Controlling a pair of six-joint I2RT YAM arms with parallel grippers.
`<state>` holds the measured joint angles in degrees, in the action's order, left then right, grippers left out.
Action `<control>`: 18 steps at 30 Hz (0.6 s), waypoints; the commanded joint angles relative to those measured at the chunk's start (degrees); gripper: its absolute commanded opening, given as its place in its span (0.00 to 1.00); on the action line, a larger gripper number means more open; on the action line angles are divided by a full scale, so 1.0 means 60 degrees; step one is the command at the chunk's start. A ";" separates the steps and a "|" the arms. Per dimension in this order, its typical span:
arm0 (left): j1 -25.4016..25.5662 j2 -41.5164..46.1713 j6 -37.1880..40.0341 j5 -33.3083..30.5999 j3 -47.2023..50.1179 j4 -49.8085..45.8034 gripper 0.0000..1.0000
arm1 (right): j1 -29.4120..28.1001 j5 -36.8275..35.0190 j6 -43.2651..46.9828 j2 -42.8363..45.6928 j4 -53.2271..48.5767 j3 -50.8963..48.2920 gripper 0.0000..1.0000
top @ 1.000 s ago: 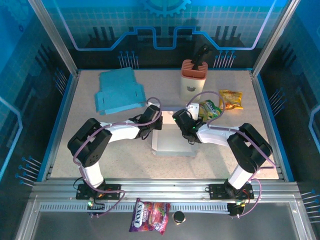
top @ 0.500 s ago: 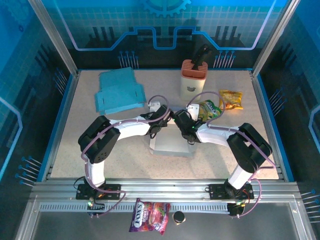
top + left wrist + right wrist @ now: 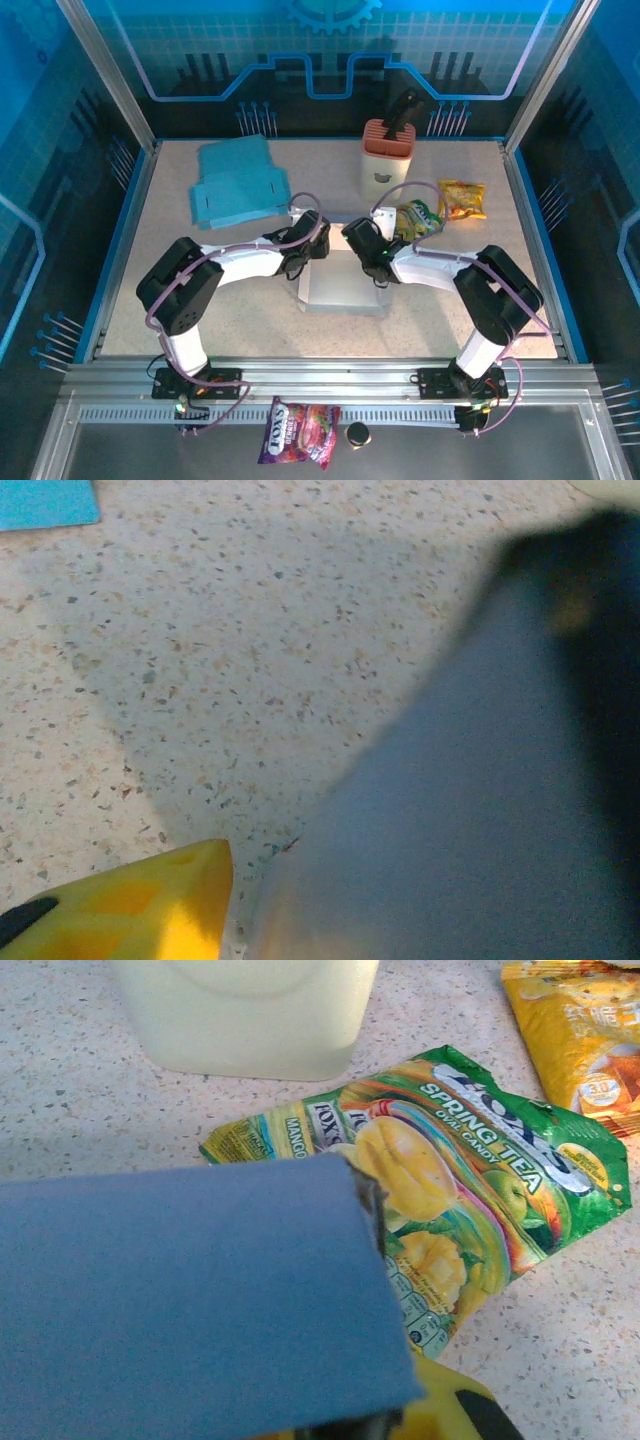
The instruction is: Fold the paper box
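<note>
Over the last second the left arm has been swung in toward the middle of the bench (image 3: 250, 325) and then drawn back out. The left claw (image 3: 303, 243) is now placed at the far left corner of the paper box (image 3: 340, 290). In the same time the near left edge of the box has been shifted slightly to the left. The right claw (image 3: 358, 238) has hardly been moved. It is kept at the far edge of the box, pressed together on a raised blue-grey panel (image 3: 180, 1290), which is seen in the right wrist view just above a yellow fingertip (image 3: 445, 1400).

The left claw is spread, not pinching. In the left wrist view one yellow fingertip (image 3: 150, 905) is seen beside a blurred panel of the box (image 3: 450, 810), and the other finger cannot be made out.

From this it is judged that a press on the left side has been finished and a new hold is being sought, while the far flap is held up by the right claw. The fold is judged to be under way, not done.

The box is found at the centre of the bench, between the two claws. It is seen as a pale grey-blue sheet, mostly flat, with its far edge lifted. It is set well apart from the stack of blue sheets (image 3: 240, 185) and near the green candy pack (image 3: 418, 218).
</note>
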<state>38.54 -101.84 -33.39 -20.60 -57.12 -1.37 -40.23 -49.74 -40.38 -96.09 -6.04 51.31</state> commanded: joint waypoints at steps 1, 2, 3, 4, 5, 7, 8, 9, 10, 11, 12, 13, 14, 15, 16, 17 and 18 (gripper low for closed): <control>-0.0061 0.0418 0.0540 0.1068 0.0338 0.0073 0.54 | -0.0212 0.0443 -0.0162 -0.0276 -0.0673 0.0172 0.00; -0.0096 0.0474 0.0584 0.1127 0.0389 0.0061 0.54 | -0.0217 0.0433 -0.0147 -0.0281 -0.0690 0.0192 0.00; -0.0115 0.0553 0.0641 0.1141 0.0436 0.0054 0.54 | -0.0207 0.0430 -0.0154 -0.0307 -0.0717 0.0208 0.00; -0.0127 0.0626 0.0716 0.1167 0.0513 0.0093 0.54 | -0.0208 0.0428 -0.0145 -0.0324 -0.0735 0.0219 0.00; -0.0182 0.0715 0.0801 0.1252 0.0604 0.0160 0.54 | -0.0201 0.0433 -0.0155 -0.0329 -0.0743 0.0237 0.00; -0.0320 0.0787 0.1004 0.1643 0.0769 0.0369 0.48 | -0.0198 0.0448 -0.0140 -0.0332 -0.0721 0.0219 0.00; -0.0407 0.0787 0.1104 0.1894 0.0870 0.0554 0.40 | -0.0198 0.0467 -0.0140 -0.0332 -0.0714 0.0209 0.00; -0.0481 0.0794 0.1220 0.2148 0.1004 0.0831 0.34 | -0.0197 0.0486 -0.0140 -0.0332 -0.0692 0.0186 0.00; -0.0499 0.0794 0.1324 0.2297 0.1082 0.1050 0.29 | -0.0203 0.0489 -0.0126 -0.0335 -0.0684 0.0177 0.00; -0.0520 0.0767 0.1488 0.2390 0.1112 0.1197 0.28 | -0.0206 0.0515 -0.0125 -0.0350 -0.0693 0.0187 0.00; -0.0520 0.0725 0.1629 0.2472 0.1084 0.1237 0.29 | -0.0198 0.0517 -0.0121 -0.0361 -0.0690 0.0194 0.00; -0.0516 0.0663 0.1725 0.2535 0.1037 0.1249 0.31 | -0.0203 0.0534 -0.0106 -0.0371 -0.0694 0.0194 0.00; -0.0517 0.0601 0.1807 0.2631 0.0990 0.1249 0.31 | -0.0196 0.0560 -0.0127 -0.0386 -0.0706 0.0221 0.00; -0.0509 0.0542 0.1857 0.2653 0.0967 0.1267 0.31 | -0.0201 0.0566 -0.0118 -0.0404 -0.0710 0.0234 0.00; -0.0514 0.0525 0.1872 0.2612 0.0959 0.1279 0.29 | -0.0209 0.0580 -0.0100 -0.0397 -0.0722 0.0234 0.00; -0.0503 0.0510 0.1895 0.2545 0.0976 0.1324 0.28 | -0.0203 0.0584 -0.0103 -0.0420 -0.0721 0.0252 0.00; -0.0502 0.0509 0.1895 0.2440 0.0995 0.1328 0.27 | -0.0208 0.0584 -0.0099 -0.0443 -0.0761 0.0274 0.00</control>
<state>34.98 -98.08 -24.16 -9.98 -51.59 3.33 -40.36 -48.99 -40.53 -96.60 -7.14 52.27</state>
